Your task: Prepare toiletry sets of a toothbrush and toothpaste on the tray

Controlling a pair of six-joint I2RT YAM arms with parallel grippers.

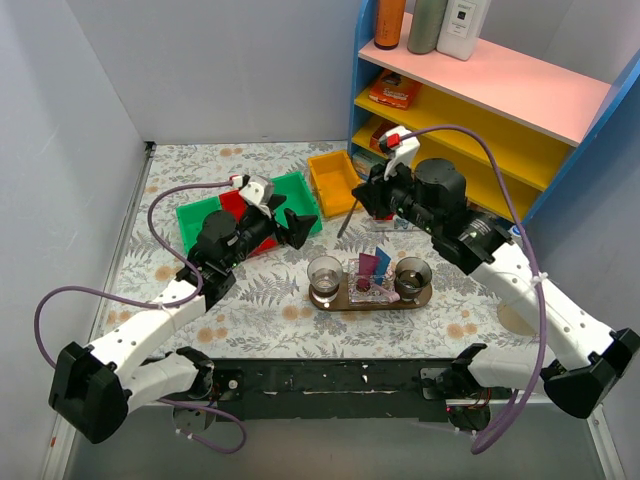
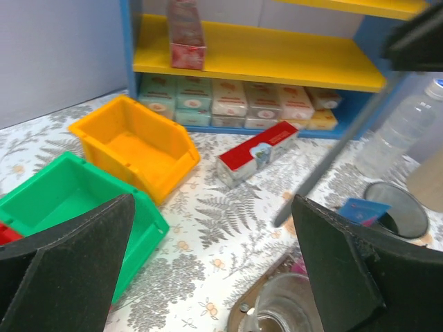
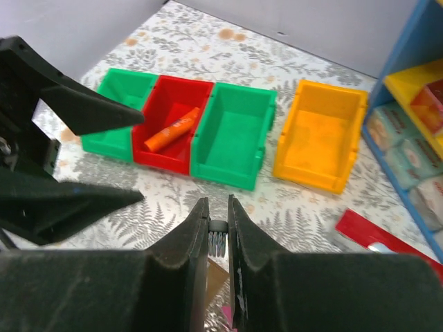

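My right gripper [image 1: 362,203] is shut on the bristle head of a dark toothbrush [image 1: 346,220], whose handle hangs down above the table, left of and behind the tray. The bristles show between the fingers in the right wrist view [image 3: 218,238]. The oval dark-brown tray [image 1: 372,301] holds two glass cups [image 1: 325,275] [image 1: 412,276], with a magenta toothpaste tube [image 1: 367,264] and a blue one [image 1: 383,259] leaning between them. My left gripper [image 1: 303,226] is open and empty, left of the tray. In its wrist view the grey handle [image 2: 332,162] crosses above the near cup [image 2: 291,304].
A row of green [image 3: 232,135], red [image 3: 173,121] and green bins stands at the back left, with an orange tube [image 3: 172,129] in the red one. A yellow bin [image 1: 333,180] and a red box [image 2: 259,152] lie before the blue-and-yellow shelf [image 1: 480,120].
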